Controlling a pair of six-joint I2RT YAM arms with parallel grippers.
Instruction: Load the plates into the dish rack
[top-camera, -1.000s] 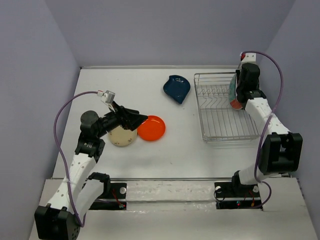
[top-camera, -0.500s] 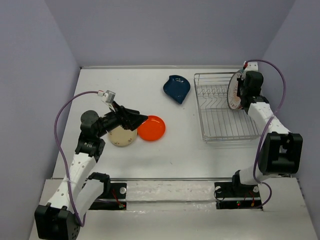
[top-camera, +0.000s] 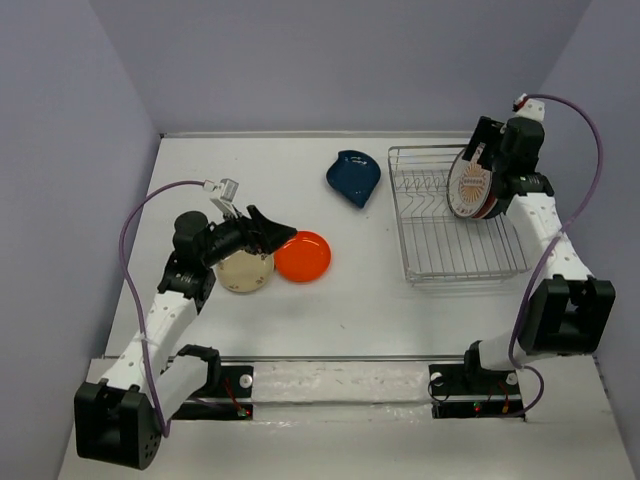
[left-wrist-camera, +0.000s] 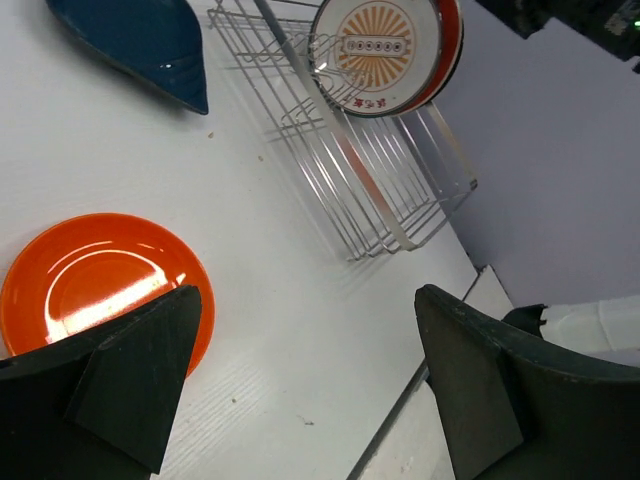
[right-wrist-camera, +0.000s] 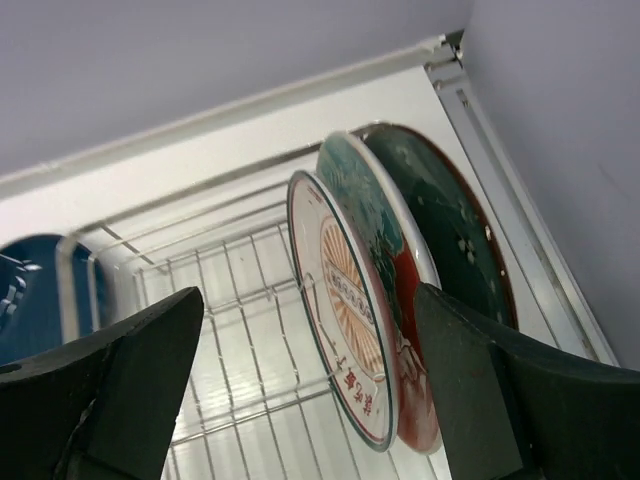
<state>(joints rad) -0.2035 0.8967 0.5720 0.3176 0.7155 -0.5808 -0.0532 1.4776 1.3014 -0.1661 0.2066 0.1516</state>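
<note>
The dish rack (top-camera: 455, 220) sits at the right side of the table (top-camera: 330, 320), with its right edge close to the side wall. Three plates stand upright at its far right end: the white sunburst plate (right-wrist-camera: 335, 300) is leftmost, the teal-and-red plate (right-wrist-camera: 385, 250) is next, and the dark teal plate (right-wrist-camera: 450, 230) is nearest the wall. The tines to their left are free.

The dark blue plate (top-camera: 353, 176) lies flat just left of the rack. The orange plate (top-camera: 303, 256) and the cream plate (top-camera: 246, 272) lie flat, just beside each other, at table centre-left, well apart from the rack.

The right gripper (right-wrist-camera: 300, 390) is released. Its fingers are spread wide above the standing plates and grasp nothing. The right arm reaches far forward along the wall.

The left gripper (left-wrist-camera: 310, 380) is also spread wide and empty. It is held high near the orange plate, with the arm bent at the elbow.
</note>
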